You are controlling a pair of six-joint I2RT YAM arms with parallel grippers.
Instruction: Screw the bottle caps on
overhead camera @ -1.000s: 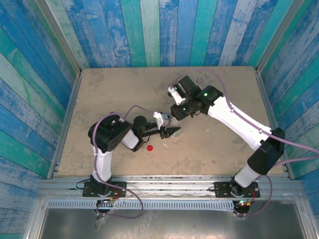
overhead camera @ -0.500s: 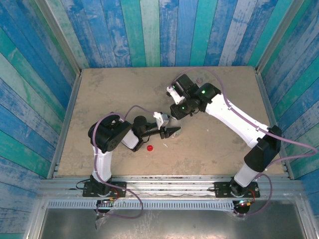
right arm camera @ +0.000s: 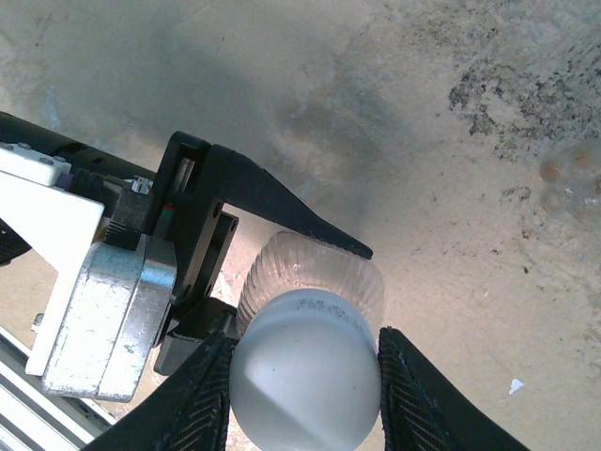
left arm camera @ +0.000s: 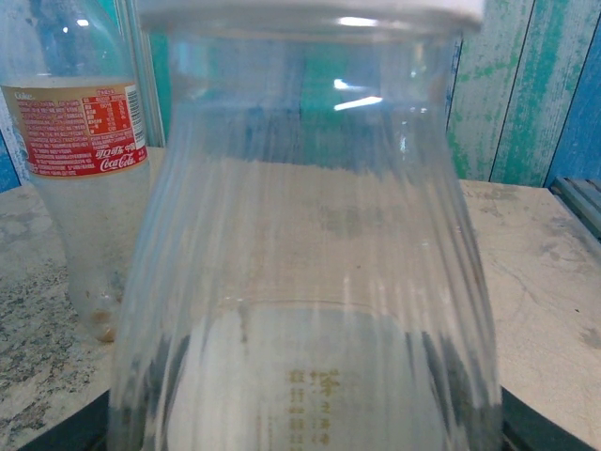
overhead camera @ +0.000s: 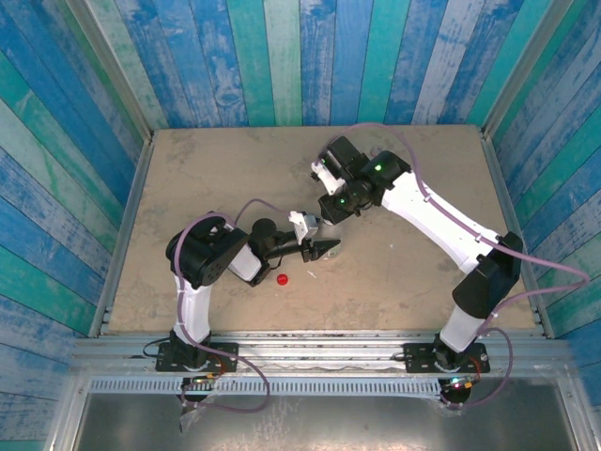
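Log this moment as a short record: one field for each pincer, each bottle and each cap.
left pincer: shut on the clear bottle, which is upright
right pincer: above that bottle, clamped on the white cap from both sides
white cap: on the clear bottle's neck; how far it is screwed on cannot be told
red cap: loose on the table, beside the left arm
red-label bottle: upright on the table, apart from the held bottle; its neck is out of frame
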